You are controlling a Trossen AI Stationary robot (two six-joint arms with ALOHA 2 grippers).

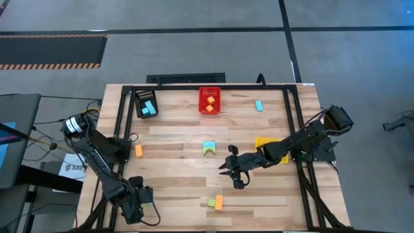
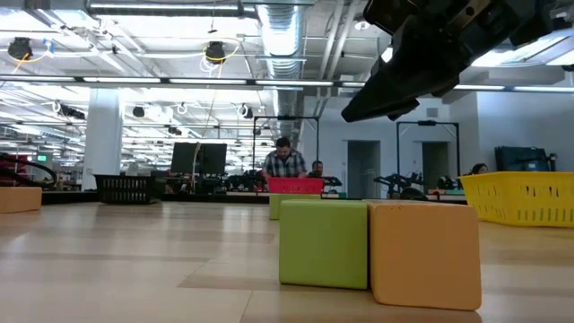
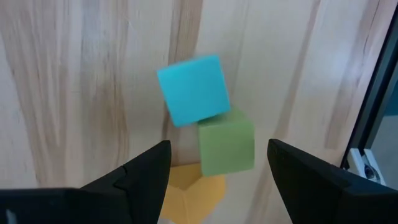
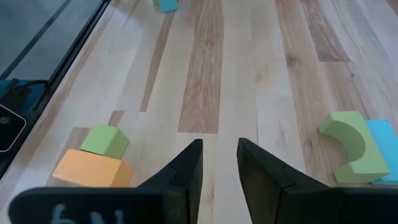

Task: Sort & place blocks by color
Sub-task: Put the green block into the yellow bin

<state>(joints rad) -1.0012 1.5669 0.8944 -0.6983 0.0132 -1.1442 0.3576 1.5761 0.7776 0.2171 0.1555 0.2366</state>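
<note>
Two pairs of blocks lie nearest the right hand (image 1: 228, 170): a green arch block (image 1: 209, 150) touching a light blue block (image 1: 209, 144) mid-tabletop (image 1: 174, 188), and, toward the front edge, a green cube (image 1: 211, 203) touching an orange bar (image 1: 218, 202). That hand hovers between the pairs, fingers slightly apart and holding nothing. The left hand (image 3: 217, 168) waits at the front-left corner, fingers wide apart above another small cluster of blocks.

Bright overhead lighting, soft shadows (left wrist view slightly blurred)
</note>
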